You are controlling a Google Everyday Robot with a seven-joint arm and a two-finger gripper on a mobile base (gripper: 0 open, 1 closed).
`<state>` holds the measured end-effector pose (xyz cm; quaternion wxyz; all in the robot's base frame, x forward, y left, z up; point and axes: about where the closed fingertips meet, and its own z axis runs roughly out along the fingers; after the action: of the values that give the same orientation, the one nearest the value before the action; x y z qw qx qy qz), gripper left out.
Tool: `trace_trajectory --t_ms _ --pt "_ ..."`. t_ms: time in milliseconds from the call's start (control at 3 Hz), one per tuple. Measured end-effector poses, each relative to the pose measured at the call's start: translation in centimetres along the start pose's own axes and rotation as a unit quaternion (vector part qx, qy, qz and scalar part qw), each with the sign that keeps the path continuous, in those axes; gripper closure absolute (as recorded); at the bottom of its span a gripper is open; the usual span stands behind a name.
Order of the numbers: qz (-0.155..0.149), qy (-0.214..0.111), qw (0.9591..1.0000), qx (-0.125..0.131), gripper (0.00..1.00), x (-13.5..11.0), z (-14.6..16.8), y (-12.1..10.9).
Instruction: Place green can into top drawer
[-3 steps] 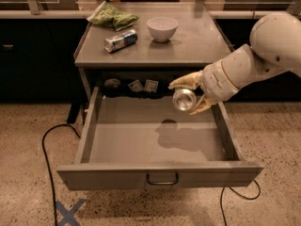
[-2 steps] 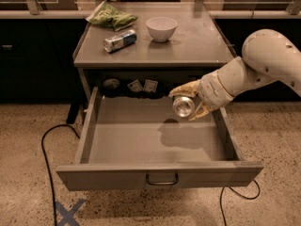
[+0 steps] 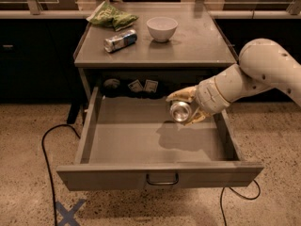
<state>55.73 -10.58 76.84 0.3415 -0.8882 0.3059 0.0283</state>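
The top drawer (image 3: 160, 174) is pulled fully open below the grey cabinet top, its dark loop handle at the centre of the front panel. My gripper (image 3: 184, 108) reaches in from the right and is shut on the green can (image 3: 180, 111), held on its side with its shiny silver end facing the camera. The can hangs a little above the drawer floor, over the right rear part, and casts a shadow beneath. Its green body is mostly hidden by the fingers.
On the cabinet top (image 3: 197, 51) lie a green snack bag (image 3: 112, 17), a blue-and-white silver can (image 3: 120, 40) and a white bowl (image 3: 162, 28). Small items sit at the drawer's back (image 3: 143, 85). A black cable (image 3: 47, 159) runs on the floor at left.
My gripper with the can has moved slightly lower and to the left, deeper over the drawer. The drawer and the things on top have not moved.
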Motion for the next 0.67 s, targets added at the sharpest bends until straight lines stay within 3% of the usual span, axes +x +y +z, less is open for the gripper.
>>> trace_trajectory --t_ms 667 --pt "-0.004 -0.058 0.9971 0.048 1.00 0.9 10.5 1.6"
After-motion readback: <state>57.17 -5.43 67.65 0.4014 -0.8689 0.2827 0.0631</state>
